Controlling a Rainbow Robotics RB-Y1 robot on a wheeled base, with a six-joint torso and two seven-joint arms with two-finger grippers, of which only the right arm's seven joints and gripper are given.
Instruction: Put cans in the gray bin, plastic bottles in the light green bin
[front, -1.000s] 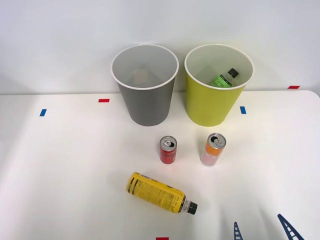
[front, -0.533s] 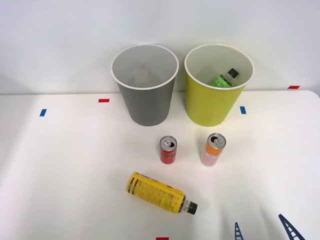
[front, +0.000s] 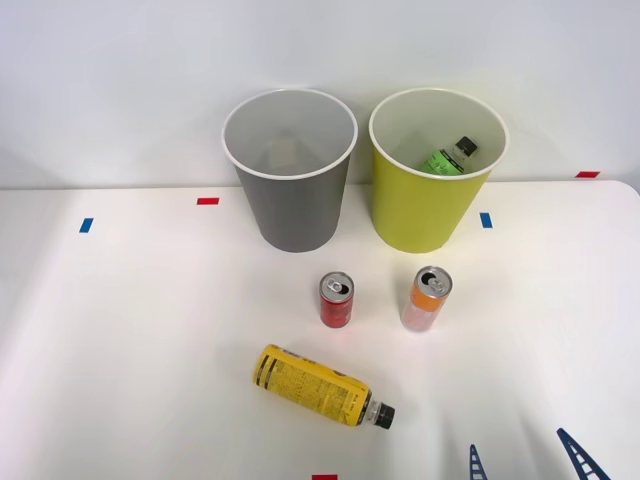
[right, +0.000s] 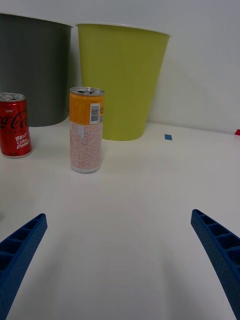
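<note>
A short red can (front: 336, 300) (right: 14, 125) and a taller orange and white can (front: 426, 299) (right: 86, 130) stand upright mid-table. A yellow-labelled plastic bottle (front: 318, 386) lies on its side nearer me, black cap pointing right. A green-labelled bottle (front: 448, 157) lies inside the light green bin (front: 430, 205) (right: 122, 80). The gray bin (front: 292, 200) (right: 32, 70) stands to its left. My right gripper (front: 525, 462) (right: 120, 265) is open at the table's front right, nothing between its fingers; the orange can is ahead of it.
Small red and blue tape marks (front: 207, 201) dot the white table (front: 130, 330). A pale wall rises right behind the bins. The table's right edge curves away near a red mark (front: 587, 174).
</note>
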